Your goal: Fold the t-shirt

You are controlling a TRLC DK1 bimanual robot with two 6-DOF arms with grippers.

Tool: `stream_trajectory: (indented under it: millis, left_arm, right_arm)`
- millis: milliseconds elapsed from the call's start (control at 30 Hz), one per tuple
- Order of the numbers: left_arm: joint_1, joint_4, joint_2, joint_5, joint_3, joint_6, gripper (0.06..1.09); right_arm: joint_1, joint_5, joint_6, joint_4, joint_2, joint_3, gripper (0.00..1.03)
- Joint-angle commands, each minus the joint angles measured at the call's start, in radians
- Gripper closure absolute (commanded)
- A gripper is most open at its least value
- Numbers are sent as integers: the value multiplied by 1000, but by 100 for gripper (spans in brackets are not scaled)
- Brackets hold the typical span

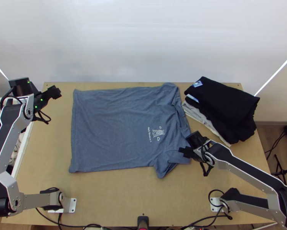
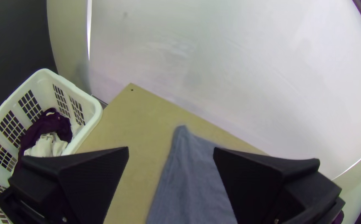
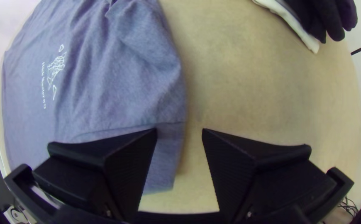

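Got the blue-grey t-shirt [image 1: 112, 126] spread out, print up, on the light wooden counter [image 1: 116, 195], hem toward the left edge, neckline toward the right, a little rumpled at the near sleeve. Runs close along the far edge, so barely any room back there. Loads of bare wood toward the near edge though, plus a decent strip between hem and left edge.

Can see the left gripper [image 1: 54, 92] up by the far left corner, just beside the hem's far corner, jaws wide, holding nothing. Can see the right gripper [image 1: 186, 152] at the near sleeve, jaws wide too, one over fabric, the other over bare wood, nothing pinched.

Also got a white laundry basket [image 2: 95, 112] off the left edge, with dark purple cloth [image 2: 47, 124] and white cloth [image 2: 50, 146] inside.

Watch out for the pile of black clothes [image 1: 224, 101] at the far right corner, stacked over lighter cloth [image 1: 207, 122], pretty near the neckline. Got the right arm [image 1: 247, 168] slanting across the near right part as well, and a small black device [image 1: 142, 220] mid near edge.
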Motion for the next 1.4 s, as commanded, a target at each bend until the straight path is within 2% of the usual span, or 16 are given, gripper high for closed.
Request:
stream_trajectory:
  millis: [0, 33, 67, 133, 167, 267, 333, 400, 567, 700, 833, 1000, 1100, 1133, 1267, 1367]
  left_arm:
    - [6, -2, 0, 0, -18, 16, 10]
    - [6, -2, 0, 0, -24, 31, 10]
    - [6, -13, -2, 0, -32, 54, 10]
    - [0, -79, -4, 1, -32, 129, 10]
    - [-10, -129, -10, 9, -27, 177, 10]
    - [-34, -267, -68, 110, -21, 320, 11]
    - [-33, -329, -106, 158, -41, 392, 11]
    - [-10, -344, -134, 165, -56, 455, 11]
    - [61, -387, -142, 194, -35, 516, 11]
    - [64, -396, -152, 194, -36, 519, 11]
    - [64, -395, -151, 194, -33, 519, 11]
    - [59, -392, -142, 196, -39, 505, 10]
    - [58, -387, -139, 196, -58, 504, 10]
    - [59, -387, -139, 196, -62, 504, 10]
    - [64, -388, -143, 194, -59, 511, 10]
    - [76, -395, -145, 194, -47, 519, 10]
  right_arm:
    - [-20, 20, -4, 48, 18, -10, 51]
    - [-20, 20, -4, 57, 22, -12, 51]
    - [-20, 23, -4, 63, 27, -12, 55]
    - [-11, 77, -5, 88, 30, -15, 75]
    - [-3, 99, -5, 92, 28, -17, 82]
    - [4, 117, -7, 118, 28, -23, 88]
    - [3, 117, -7, 131, 30, -24, 88]
    - [3, 117, -7, 140, 35, -26, 88]
    - [3, 117, -7, 144, 41, -34, 86]
    - [3, 117, -10, 140, 39, -47, 81]
    - [3, 115, -16, 125, 19, -52, 67]
    - [3, 115, -16, 126, 19, -44, 68]
    - [6, 119, -10, 149, 36, -41, 87]
    - [9, 119, -7, 151, 42, -35, 88]
    - [30, 119, 2, 151, 62, -27, 85]
    - [43, 119, 7, 137, 61, -29, 73]
